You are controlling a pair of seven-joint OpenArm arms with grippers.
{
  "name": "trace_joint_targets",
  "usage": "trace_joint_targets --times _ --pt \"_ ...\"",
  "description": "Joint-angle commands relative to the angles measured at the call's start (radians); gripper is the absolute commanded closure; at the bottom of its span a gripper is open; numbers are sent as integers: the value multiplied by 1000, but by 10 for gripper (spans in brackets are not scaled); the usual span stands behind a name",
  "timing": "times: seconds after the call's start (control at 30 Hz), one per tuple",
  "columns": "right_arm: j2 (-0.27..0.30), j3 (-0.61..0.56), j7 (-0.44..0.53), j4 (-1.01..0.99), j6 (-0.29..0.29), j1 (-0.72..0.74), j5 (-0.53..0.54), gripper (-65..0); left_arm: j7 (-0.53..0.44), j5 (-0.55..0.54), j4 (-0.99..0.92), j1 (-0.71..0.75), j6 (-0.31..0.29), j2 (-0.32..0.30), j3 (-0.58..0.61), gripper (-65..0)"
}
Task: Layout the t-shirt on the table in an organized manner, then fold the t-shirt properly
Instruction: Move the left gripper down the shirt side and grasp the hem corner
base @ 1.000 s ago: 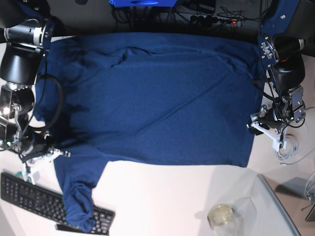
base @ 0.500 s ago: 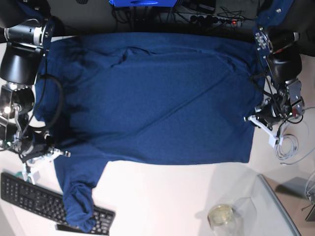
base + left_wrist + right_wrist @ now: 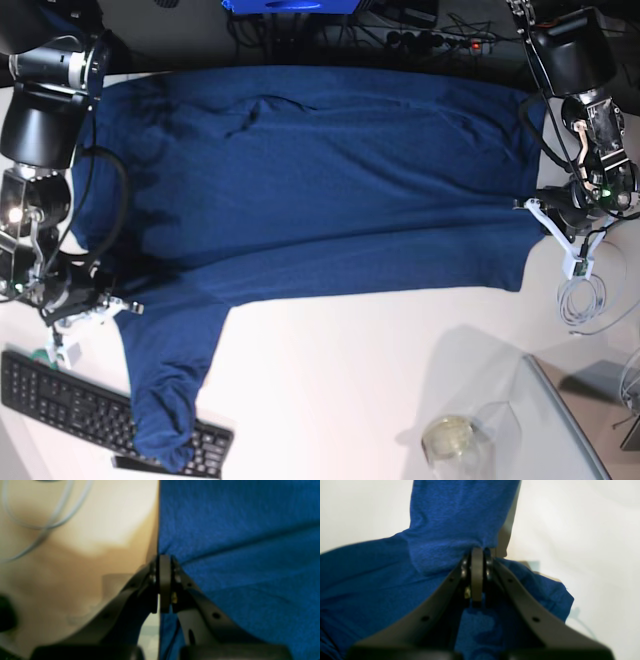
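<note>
T-shirt (image 3: 310, 180) fabric, dark navy and wrinkled, lay spread across the white table (image 3: 340, 390), its body reaching from one arm to the other along the far edge. In the overhead view one sleeve trailed down toward the near side, its end draped over a black keyboard (image 3: 70, 400).

The left gripper (image 3: 540, 205), on the right side of the overhead view, had its jaws pressed together on the edge of the shirt; its wrist camera showed the closed fingertips (image 3: 163, 562) right at the straight fabric edge, with blue cloth on one side and bare tabletop on the other. A loop of pale cable (image 3: 580, 300) lay on the table just beside that arm.

The right gripper (image 3: 95, 305), on the left side of the overhead view, was likewise clamped on the shirt near the sleeve. Its wrist camera showed the closed fingertips (image 3: 477, 555) pinching a raised fold of blue cloth that rose above them, with more fabric bunched beneath.

A small glass jar (image 3: 448, 438) stood near the front edge, well apart from the shirt, beside a grey glass-edged stand (image 3: 560, 420).
</note>
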Motion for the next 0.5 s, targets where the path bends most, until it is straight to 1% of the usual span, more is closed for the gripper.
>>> trace_joint_targets --times 0.0,0.17,0.47 --pt "11 2 17 15 8 26 11 0 -4 -8 38 0 5 -10 -1 0" --pt "11 2 17 15 8 24 11 0 10 2 36 38 8 -7 6 0" --pt "11 2 16 15 8 24 11 0 10 2 39 54 9 -13 0 0"
